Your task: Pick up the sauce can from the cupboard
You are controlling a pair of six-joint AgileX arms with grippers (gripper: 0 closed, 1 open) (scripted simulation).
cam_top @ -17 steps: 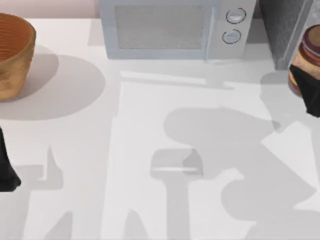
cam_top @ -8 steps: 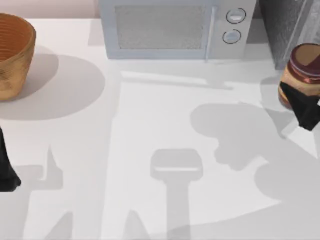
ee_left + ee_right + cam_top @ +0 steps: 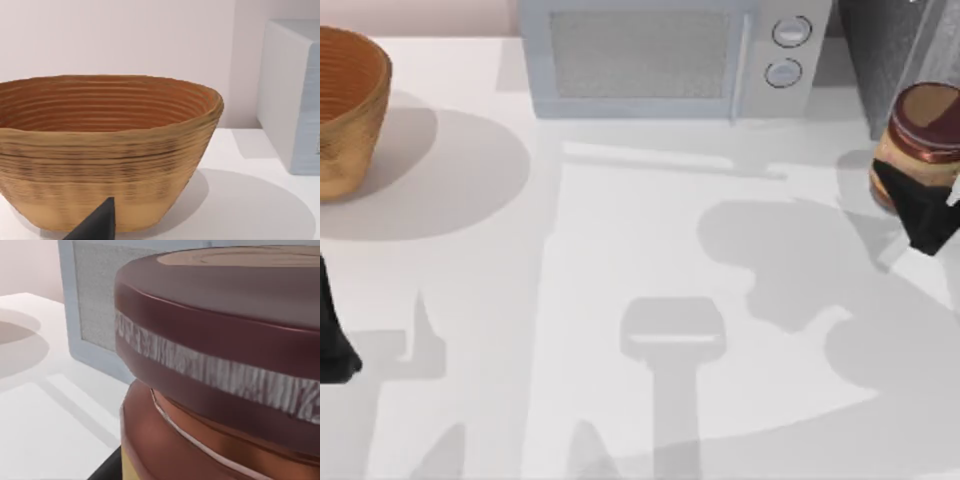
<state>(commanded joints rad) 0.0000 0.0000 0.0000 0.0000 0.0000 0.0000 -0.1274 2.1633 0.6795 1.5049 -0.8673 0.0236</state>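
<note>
Now: sauce can [image 3: 924,140] pinched by right pincer [image 3: 918,212] at bench [image 3: 620,230] right edge, just beside cupboard [image 3: 892,55]. Microwave [image 3: 670,60] near, left. Basket [image 3: 345,110] far left. Left pincer [image 3: 332,335] parked; finger state unclear.

A white table [image 3: 620,230] is crossed by soft grey shadows and is backed by a plain pale pink wall [image 3: 125,35].

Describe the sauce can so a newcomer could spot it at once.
Start at the light grey microwave with two round knobs and move to the table's right edge, before the dark grey speckled cupboard. There the right hand holds the small cylindrical sauce can, the only item with a maroon top and tan label.
</note>
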